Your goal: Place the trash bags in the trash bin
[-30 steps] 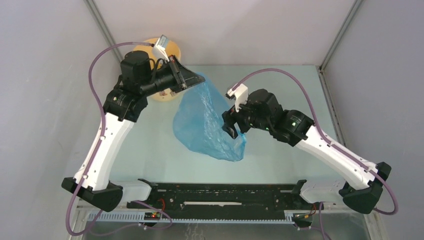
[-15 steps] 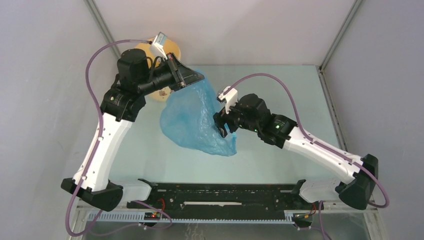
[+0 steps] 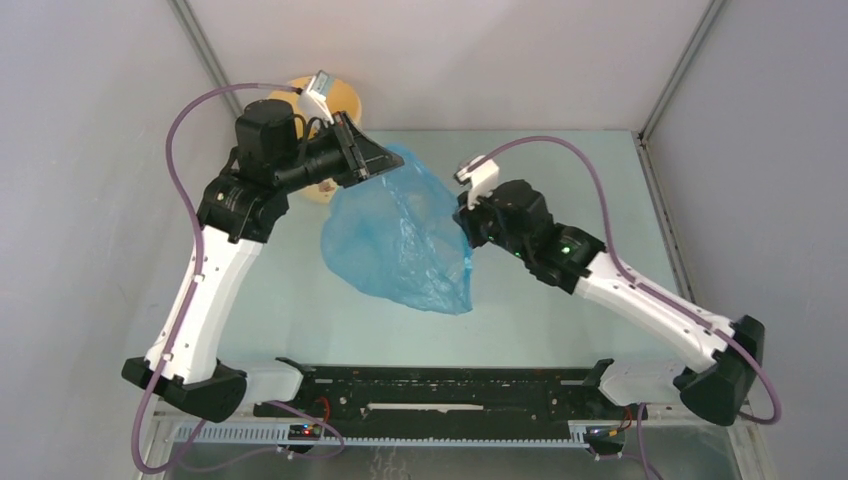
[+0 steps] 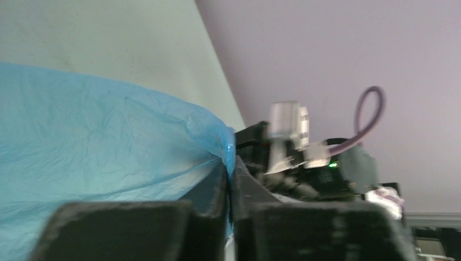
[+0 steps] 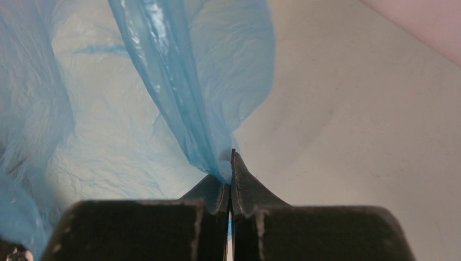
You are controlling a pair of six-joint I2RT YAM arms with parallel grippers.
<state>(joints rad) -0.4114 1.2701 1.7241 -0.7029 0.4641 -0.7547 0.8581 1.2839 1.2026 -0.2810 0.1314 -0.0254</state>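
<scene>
Trash bag [image 3: 398,245] is held at 2 points over the middle of the table [image 3: 560,160]. The left gripper [image 3: 397,160] is clamped fully together on the bag's far edge, and the right gripper [image 3: 466,218] is likewise pinched closed on a fold at its right side. The trash bin [image 3: 347,99] stands in the far left corner, mostly hidden under the left arm. The thin glossy film could probably slip or tear if the arms pull apart, and so wide a bag may drape outside the small rim.
</scene>
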